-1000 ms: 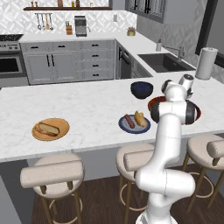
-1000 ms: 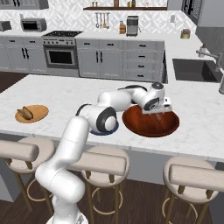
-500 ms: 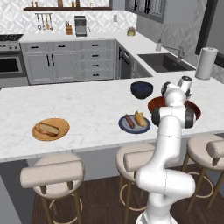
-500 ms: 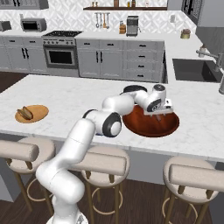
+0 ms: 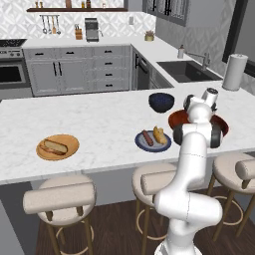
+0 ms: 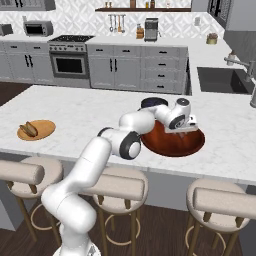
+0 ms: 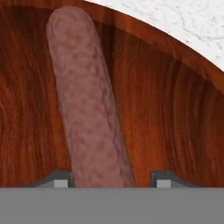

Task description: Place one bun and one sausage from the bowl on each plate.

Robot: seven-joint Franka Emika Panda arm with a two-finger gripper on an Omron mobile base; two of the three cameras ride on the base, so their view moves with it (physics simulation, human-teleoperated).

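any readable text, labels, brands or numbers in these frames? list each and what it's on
None readable. The wooden bowl, sausage, blue plate, orange plate and paper towel roll are unmarked. The microwave and oven panels are too small to tell.

Kitchen around my station

White marble bench (image 5: 99, 117), grey cabinets (image 5: 74, 74), padded stools (image 5: 60, 196), dark wood floor (image 5: 114, 229), sink (image 5: 187, 69) beyond.

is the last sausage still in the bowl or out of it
In. The sausage lies on the floor of the red-brown wooden bowl, between the tips of the gripper.
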